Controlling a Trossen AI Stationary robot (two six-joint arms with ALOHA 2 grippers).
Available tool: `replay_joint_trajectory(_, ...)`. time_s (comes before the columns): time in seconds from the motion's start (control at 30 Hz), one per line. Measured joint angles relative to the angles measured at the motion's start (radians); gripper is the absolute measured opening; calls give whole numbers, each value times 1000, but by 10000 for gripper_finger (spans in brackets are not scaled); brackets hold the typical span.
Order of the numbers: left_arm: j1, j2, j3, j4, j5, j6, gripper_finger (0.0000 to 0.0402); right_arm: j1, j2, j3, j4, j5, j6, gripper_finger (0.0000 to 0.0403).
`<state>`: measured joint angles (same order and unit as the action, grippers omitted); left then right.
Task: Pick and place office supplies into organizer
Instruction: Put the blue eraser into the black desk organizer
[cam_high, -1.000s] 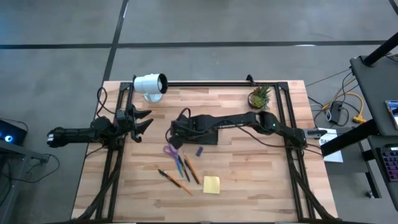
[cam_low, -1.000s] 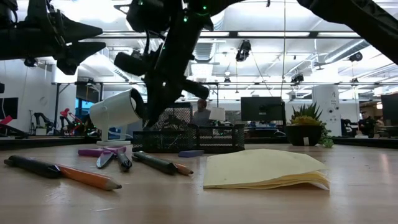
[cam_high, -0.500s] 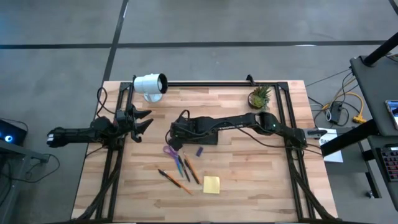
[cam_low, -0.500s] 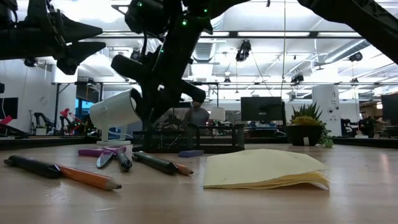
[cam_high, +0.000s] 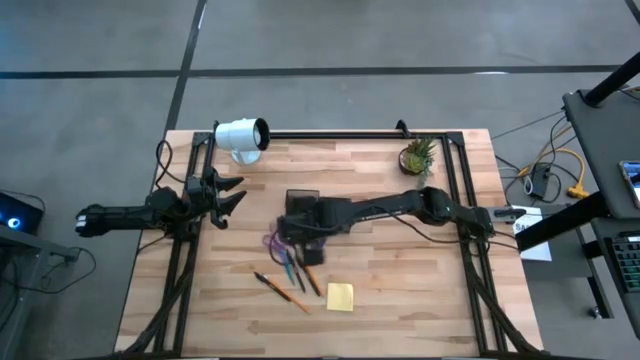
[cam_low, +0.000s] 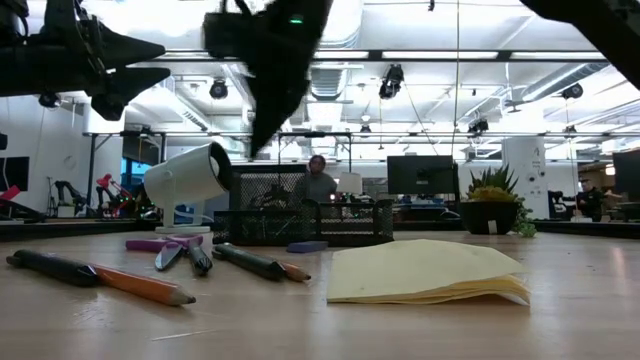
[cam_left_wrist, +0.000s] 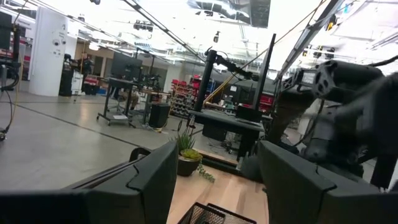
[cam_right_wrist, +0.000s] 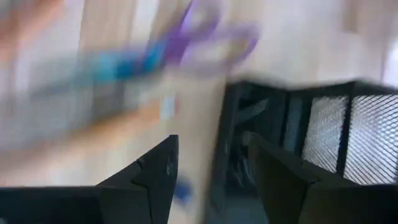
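Note:
The black mesh organizer (cam_high: 302, 201) stands mid-table, its taller section toward the left; it also shows in the low view (cam_low: 310, 218) and the right wrist view (cam_right_wrist: 323, 130). Just in front of it lie the purple-handled scissors (cam_high: 272, 242), blue and orange pens (cam_high: 298, 272), a dark and orange pencil (cam_high: 280, 290) and the yellow sticky-note pad (cam_high: 340, 296). A small purple bit (cam_low: 306, 246) lies by the organizer's front. My right gripper (cam_high: 308, 245) hangs open above these, pointing steeply down, with nothing between its fingers (cam_right_wrist: 155, 174). My left gripper (cam_high: 232, 195) waits open at the table's left.
A white cylindrical lamp-like object (cam_high: 242, 135) stands at the far left and a small potted plant (cam_high: 418, 155) at the far right. A black rail (cam_high: 330, 133) runs along the far edge. Bare wood lies at the near right (cam_high: 420, 290).
My right gripper has come up from the organizer's left end and swung toward the table's near edge, over the supplies, rolling about its own axis as it went. The organizer's top now shows from above.

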<state>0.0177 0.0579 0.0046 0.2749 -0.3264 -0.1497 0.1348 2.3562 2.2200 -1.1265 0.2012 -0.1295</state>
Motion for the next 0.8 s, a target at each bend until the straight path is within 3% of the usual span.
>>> replay_joint_trajectory(0.13,0,0,0,1,0,0,207,20,2,-19,-97,-39,-210,182)
replay_joint_trajectory(0.23,0,0,0,0,0,0,207,18,8,-26,-67,-100,-222,182)
replay_joint_trajectory(0.8,0,-1,0,0,0,0,207,16,32,-171,-54,-97,-313,183)
